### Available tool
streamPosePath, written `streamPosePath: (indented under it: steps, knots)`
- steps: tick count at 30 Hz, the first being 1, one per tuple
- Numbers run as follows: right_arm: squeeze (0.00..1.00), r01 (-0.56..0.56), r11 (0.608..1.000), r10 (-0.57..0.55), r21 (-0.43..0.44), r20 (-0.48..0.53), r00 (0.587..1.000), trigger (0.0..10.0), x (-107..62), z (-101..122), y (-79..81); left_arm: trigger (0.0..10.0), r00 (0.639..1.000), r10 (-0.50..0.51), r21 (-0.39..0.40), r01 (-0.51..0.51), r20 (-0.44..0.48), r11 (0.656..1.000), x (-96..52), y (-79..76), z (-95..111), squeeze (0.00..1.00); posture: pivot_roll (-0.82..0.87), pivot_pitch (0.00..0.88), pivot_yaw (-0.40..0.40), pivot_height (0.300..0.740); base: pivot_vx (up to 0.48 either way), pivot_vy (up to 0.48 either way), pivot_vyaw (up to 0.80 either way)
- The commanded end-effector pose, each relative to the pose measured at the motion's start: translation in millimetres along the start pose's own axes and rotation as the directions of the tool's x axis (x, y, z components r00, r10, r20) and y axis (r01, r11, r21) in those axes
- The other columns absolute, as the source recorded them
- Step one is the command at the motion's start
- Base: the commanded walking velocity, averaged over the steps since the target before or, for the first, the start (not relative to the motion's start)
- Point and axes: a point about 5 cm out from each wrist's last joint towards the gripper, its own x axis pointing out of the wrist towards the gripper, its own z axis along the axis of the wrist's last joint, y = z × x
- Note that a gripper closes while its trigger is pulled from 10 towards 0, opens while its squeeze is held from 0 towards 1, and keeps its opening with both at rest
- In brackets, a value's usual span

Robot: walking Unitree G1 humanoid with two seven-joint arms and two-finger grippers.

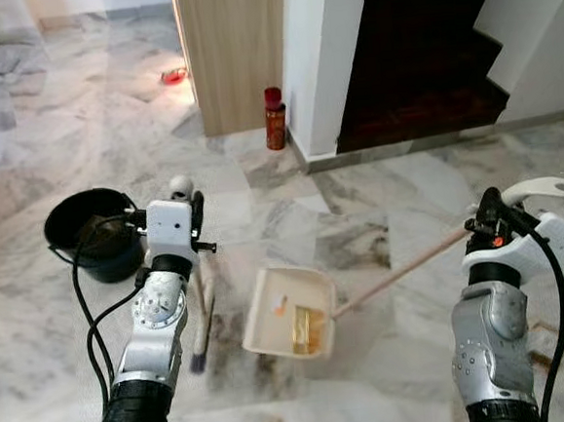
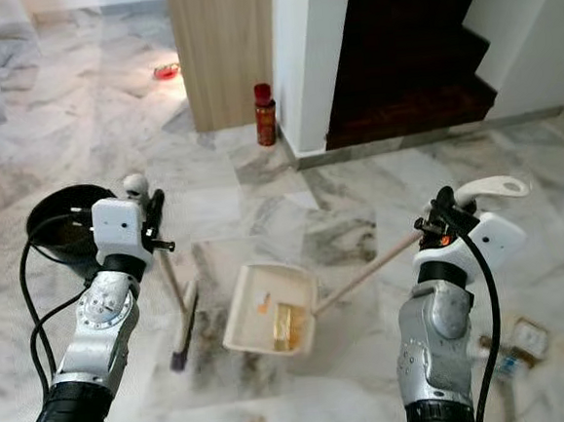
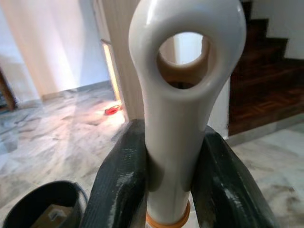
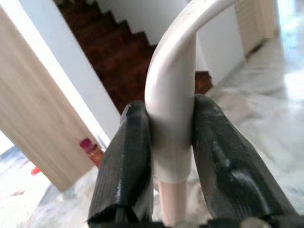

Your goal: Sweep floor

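On the marble floor (image 1: 391, 359) the left gripper (image 3: 173, 190) is clamped on the white looped grip of the broom (image 1: 201, 320). The broom stands nearly upright, its handle leaning slightly, its dark bristle head down on the floor just beside the dustpan's left edge.

The right gripper (image 4: 173, 156) is closed around the curved white grip of the dustpan (image 1: 290, 311). The pan's long handle slants from that gripper down toward the robot's left to the cream tray, which lies flat on the floor between the two arms with its open mouth facing away from the handle; a yellowish piece of litter (image 1: 304, 328) lies inside.

A black bucket (image 1: 93, 231) stands beyond the left arm, and a red can (image 1: 275, 119) stands at the wall corner by the dark stairs (image 1: 416, 54).
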Motion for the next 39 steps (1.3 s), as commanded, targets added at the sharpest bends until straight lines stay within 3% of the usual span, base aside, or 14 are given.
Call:
streamPosePath:
  steps: [1,39]
  knots:
    - [0.0,-0.017,1.0,0.016,0.016,0.065,0.998,10.0,5.9,15.2,5.2,10.0,0.999,-0.004,-0.004,0.004,0.05,1.0,3.6,-0.4,10.9,0.0,0.06,0.088,-0.05,0.74,0.0,0.337,0.0]
    - [0.0,-0.058,0.997,0.056,0.046,0.042,0.998,10.0,6.2,15.4,12.6,10.0,0.999,0.007,0.013,-0.007,0.045,1.0,3.2,5.3,11.5,0.0,0.06,0.098,-0.051,0.74,0.0,0.337,0.0]
